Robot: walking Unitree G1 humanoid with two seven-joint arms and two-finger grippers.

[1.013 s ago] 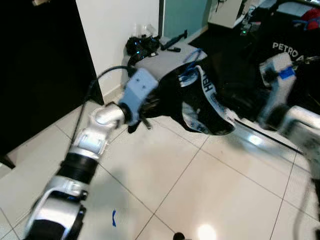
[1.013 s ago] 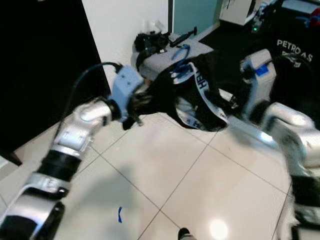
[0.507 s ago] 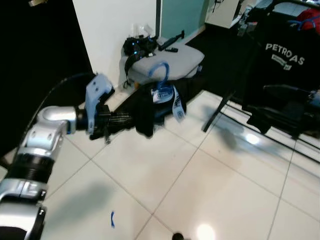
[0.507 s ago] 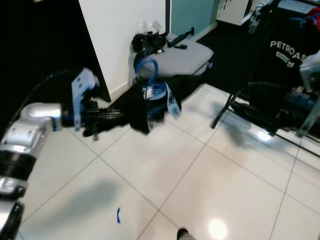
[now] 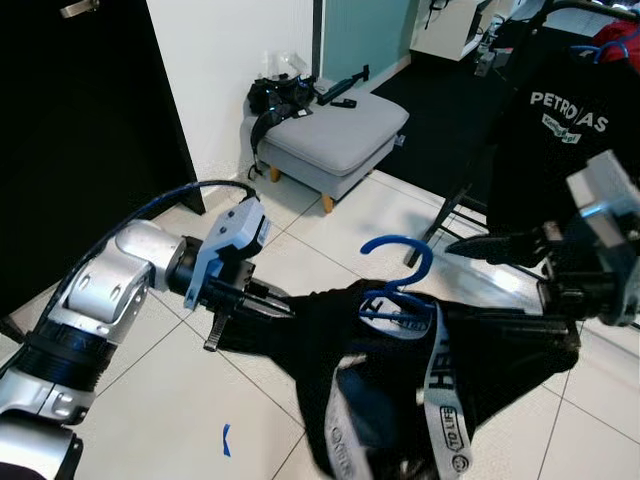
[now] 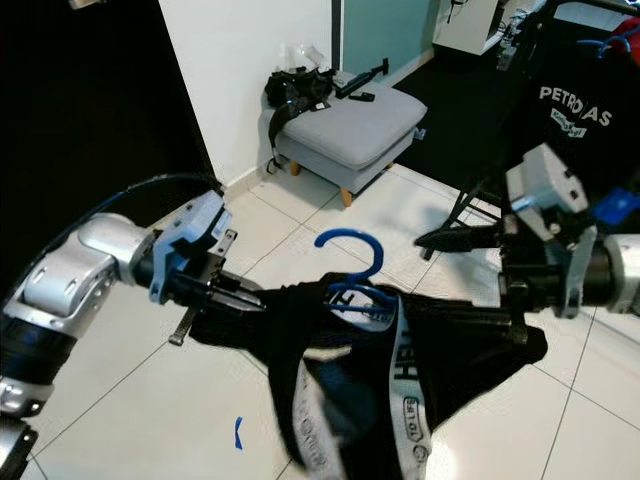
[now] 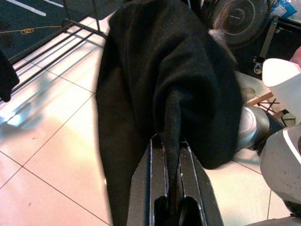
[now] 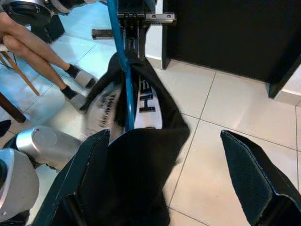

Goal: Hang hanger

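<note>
Now left gripper (image 7: 171, 188) pinching black garment (image 5: 400, 370), blue hanger (image 5: 400, 275) inside

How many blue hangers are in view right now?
2: one blue plastic hanger carrying the black garment between both grippers, another's blue hook on the rack at upper right. Others may be hidden.

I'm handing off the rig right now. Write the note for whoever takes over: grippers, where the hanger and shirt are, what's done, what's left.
Left gripper: shut on one end of the black shirt, holding it above the tiled floor.
Right gripper: open, fingers wide, at the shirt's other end.
Blue hanger: inside the shirt's collar, hook up, between both arms.
Clothes rack with a hung black T-shirt: ahead on the robot's right.
Done: shirt on hanger, lifted.
Left: carry it to the rack, hook the hanger on, release.
</note>
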